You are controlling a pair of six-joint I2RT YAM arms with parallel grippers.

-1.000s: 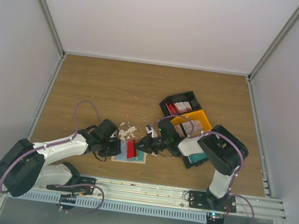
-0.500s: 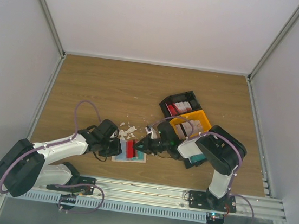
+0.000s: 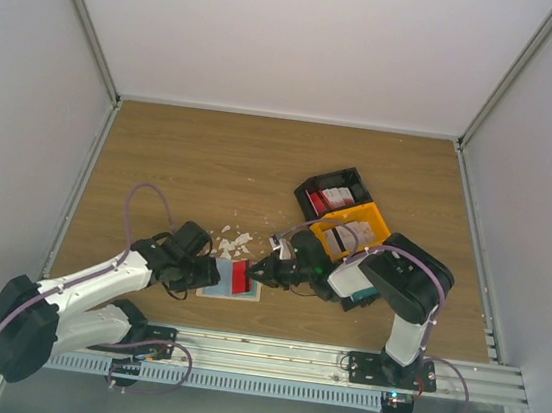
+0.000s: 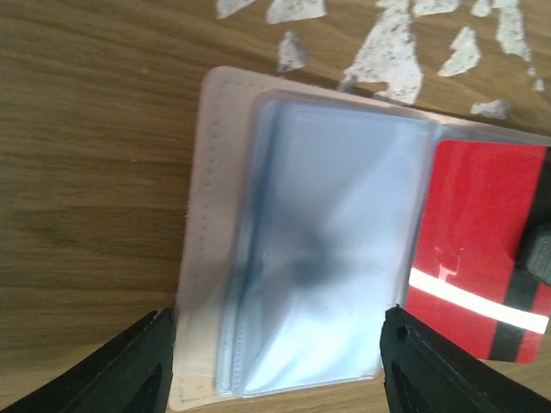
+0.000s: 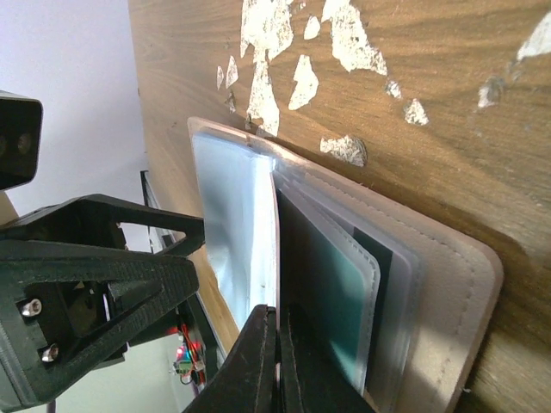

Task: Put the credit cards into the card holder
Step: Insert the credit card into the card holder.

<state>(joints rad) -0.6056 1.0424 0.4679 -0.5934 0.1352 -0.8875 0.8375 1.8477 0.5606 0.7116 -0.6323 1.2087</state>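
Note:
The card holder (image 3: 217,278) (image 4: 207,215) (image 5: 448,284) lies open on the table near the front edge, beige outside with pale bluish clear sleeves. A red credit card (image 3: 240,277) (image 4: 482,249) with a white stripe sits over its right half. My right gripper (image 3: 256,271) (image 5: 277,344) is shut on that card's right edge. A teal credit card (image 5: 331,284) shows inside a sleeve. My left gripper (image 3: 209,275) (image 4: 280,370) is open, its fingers (image 4: 129,370) straddling the sleeves' near edge without touching them.
White crumbly scraps (image 3: 232,239) (image 4: 387,52) lie just beyond the holder. Behind and to the right of the right arm stand a black bin (image 3: 334,188), a yellow bin (image 3: 354,226) and another black bin (image 3: 366,293), with cards in them.
My left gripper has opened and drawn back a little to the left. The red card and holder have shifted slightly left. The right gripper stays shut on the card.

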